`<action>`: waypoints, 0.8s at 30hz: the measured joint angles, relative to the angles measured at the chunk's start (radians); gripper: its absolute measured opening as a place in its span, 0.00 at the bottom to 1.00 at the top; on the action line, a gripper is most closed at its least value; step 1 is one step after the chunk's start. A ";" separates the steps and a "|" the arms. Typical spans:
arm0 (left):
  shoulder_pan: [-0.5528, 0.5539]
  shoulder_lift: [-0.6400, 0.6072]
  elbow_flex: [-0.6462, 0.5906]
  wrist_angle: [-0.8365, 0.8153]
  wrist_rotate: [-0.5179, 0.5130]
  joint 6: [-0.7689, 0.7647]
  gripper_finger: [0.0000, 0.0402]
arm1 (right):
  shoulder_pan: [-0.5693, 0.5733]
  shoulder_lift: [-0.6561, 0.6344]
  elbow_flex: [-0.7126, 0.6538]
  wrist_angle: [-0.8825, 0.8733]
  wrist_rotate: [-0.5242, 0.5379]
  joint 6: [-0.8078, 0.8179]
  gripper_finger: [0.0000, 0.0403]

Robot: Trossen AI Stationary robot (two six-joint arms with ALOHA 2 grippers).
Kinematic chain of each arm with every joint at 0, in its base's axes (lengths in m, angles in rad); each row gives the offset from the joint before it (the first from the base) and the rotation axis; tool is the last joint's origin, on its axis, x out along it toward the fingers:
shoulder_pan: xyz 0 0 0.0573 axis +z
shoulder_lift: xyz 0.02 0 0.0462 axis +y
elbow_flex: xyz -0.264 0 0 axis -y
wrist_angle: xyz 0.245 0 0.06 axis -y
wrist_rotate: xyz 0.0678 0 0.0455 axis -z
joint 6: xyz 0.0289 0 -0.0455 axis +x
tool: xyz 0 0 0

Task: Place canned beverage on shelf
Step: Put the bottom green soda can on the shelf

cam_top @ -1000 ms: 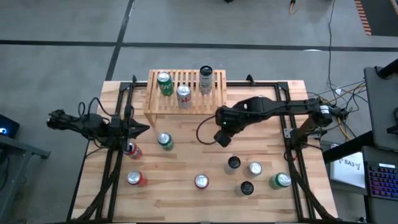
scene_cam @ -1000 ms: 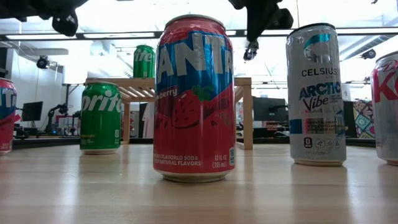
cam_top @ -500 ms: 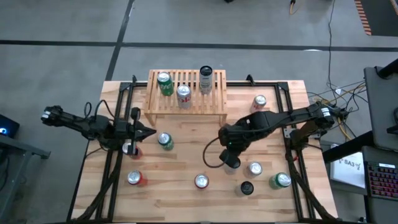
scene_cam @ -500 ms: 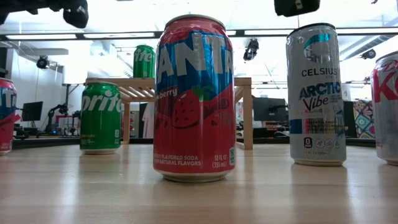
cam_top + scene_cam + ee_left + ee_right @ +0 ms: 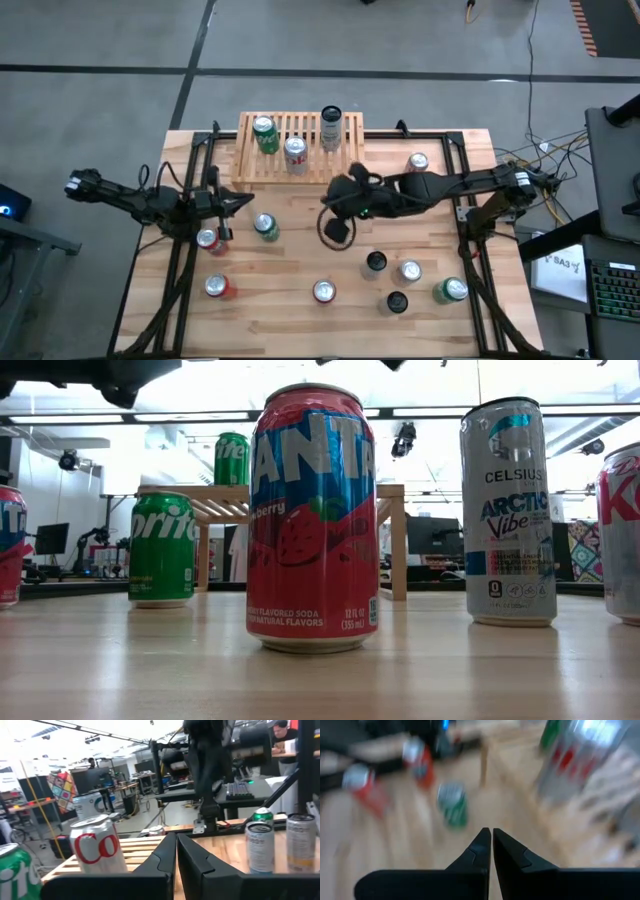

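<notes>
The light-wood shelf (image 5: 300, 150) stands at the table's far side and carries a green can (image 5: 265, 133), a silver-red can (image 5: 296, 153) and a tall can (image 5: 331, 127). Loose cans stand on the table, among them a green one (image 5: 265, 226) and a strawberry soda can (image 5: 312, 520). My right gripper (image 5: 492, 837) is shut and hangs above the table just near of the shelf's front, pointing toward the table's left and slightly down. My left gripper (image 5: 176, 845) is shut, roughly level, beside the shelf's left front leg.
More cans stand at the near right: two black-topped (image 5: 375, 262), (image 5: 397, 301), a silver one (image 5: 408, 270) and a green one (image 5: 452, 290). Red cans stand at the near left (image 5: 216, 287), (image 5: 208, 238) and near middle (image 5: 323, 291). One can (image 5: 417, 161) stands right of the shelf.
My right gripper first swung toward the near edge, then came back up toward the shelf's front, turning and rolling toward the table's left; it stays shut. My left gripper has shifted slightly and rolled a little, still shut. No can has moved.
</notes>
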 joint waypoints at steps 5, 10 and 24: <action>0.000 -0.004 0.000 0.002 -0.008 0.048 0.00 | -0.035 0.006 -0.022 0.306 0.092 -0.168 0.02; 0.000 -0.015 0.000 0.013 -0.008 0.087 0.00 | -0.083 0.055 -0.029 0.502 0.095 -0.265 0.02; 0.000 -0.013 0.000 0.014 -0.009 0.118 0.00 | -0.202 0.169 -0.031 0.582 0.234 -0.272 0.02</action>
